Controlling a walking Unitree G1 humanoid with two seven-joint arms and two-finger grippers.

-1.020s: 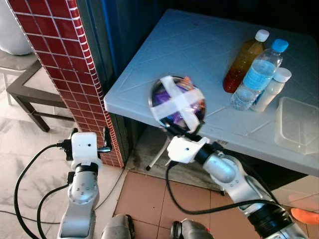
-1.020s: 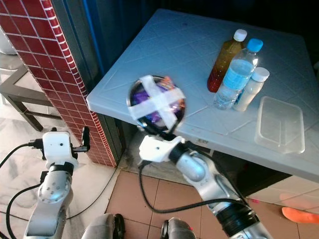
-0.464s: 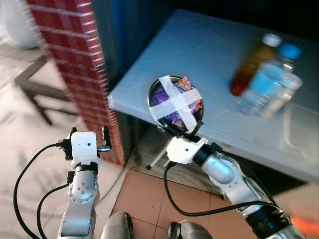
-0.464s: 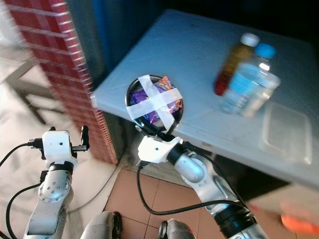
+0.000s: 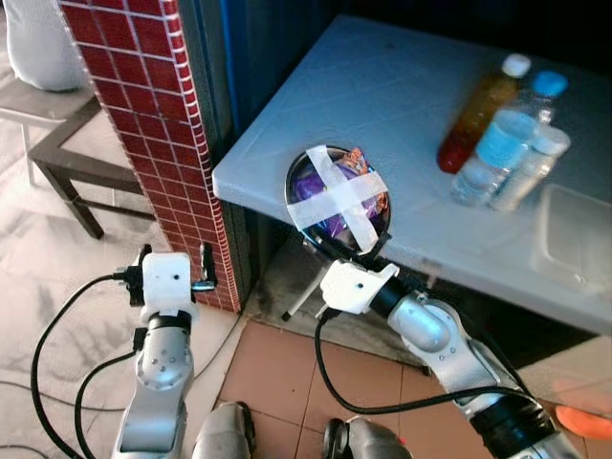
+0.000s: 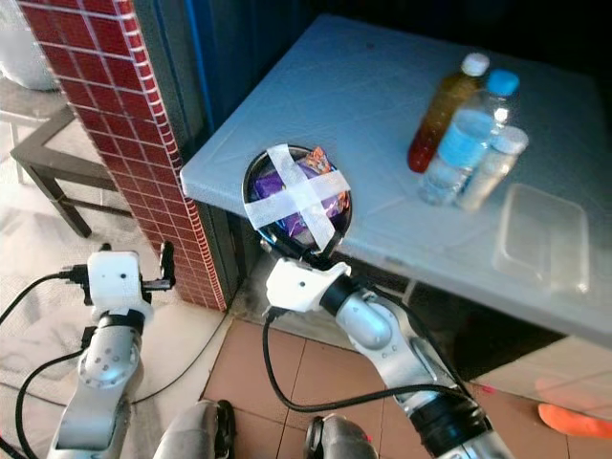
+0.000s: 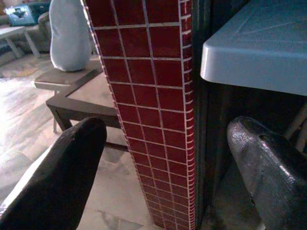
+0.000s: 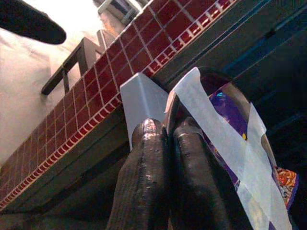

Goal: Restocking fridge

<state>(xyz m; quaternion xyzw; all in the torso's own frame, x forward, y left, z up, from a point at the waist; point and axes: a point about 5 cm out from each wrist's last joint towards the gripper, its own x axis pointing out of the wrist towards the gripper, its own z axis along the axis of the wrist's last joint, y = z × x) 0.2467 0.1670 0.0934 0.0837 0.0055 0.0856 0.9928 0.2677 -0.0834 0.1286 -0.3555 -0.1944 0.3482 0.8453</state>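
Gripping taped bowl (image 5: 338,195) by rim, right pincer (image 5: 337,251); mouth faces camera.

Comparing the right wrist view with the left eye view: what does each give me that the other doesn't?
Right wrist view alone: close up, the right pincer pinching the rim of the taped bowl, fingers together.

Left eye view alone: three bottles and a clear container standing on the table, plus the left pincer low beside the brick pillar.

Both: the bowl, the crossed tape, the pillar and the table's corner.
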